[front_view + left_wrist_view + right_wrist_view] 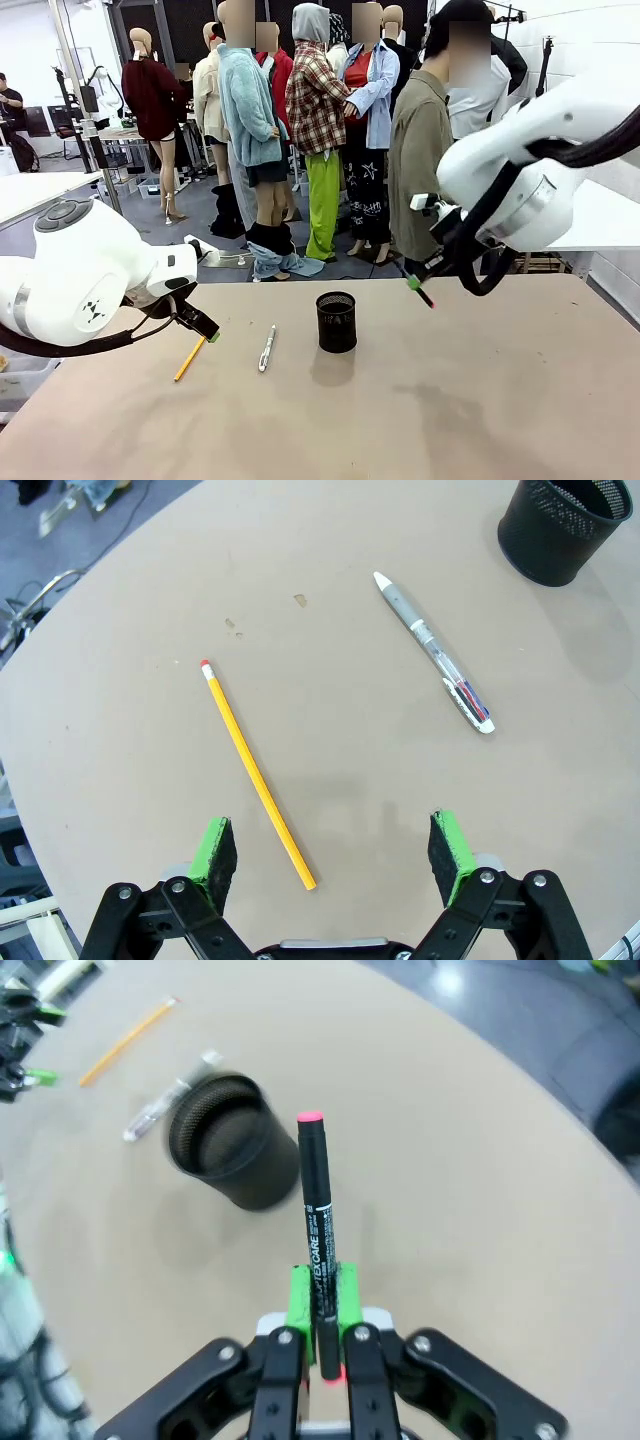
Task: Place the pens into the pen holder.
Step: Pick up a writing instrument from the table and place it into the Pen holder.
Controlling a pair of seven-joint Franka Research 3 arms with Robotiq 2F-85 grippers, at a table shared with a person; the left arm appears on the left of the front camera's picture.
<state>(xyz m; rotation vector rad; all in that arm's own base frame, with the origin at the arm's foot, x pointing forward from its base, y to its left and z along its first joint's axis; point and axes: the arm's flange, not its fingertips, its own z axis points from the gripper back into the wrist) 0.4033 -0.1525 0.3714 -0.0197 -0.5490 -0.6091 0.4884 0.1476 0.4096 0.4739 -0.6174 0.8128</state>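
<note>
We could clip the mesh pen holder (255, 1185) at ten o'clock, since our right gripper (322, 1285) clamps the black marker (317, 1210) only by its tail.

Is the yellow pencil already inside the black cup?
No, the yellow pencil lies flat on the table, apart from the black cup.

Robotics lab: 2 white arms (80, 275) at table (480, 400), equipment stands (70, 90).
</note>
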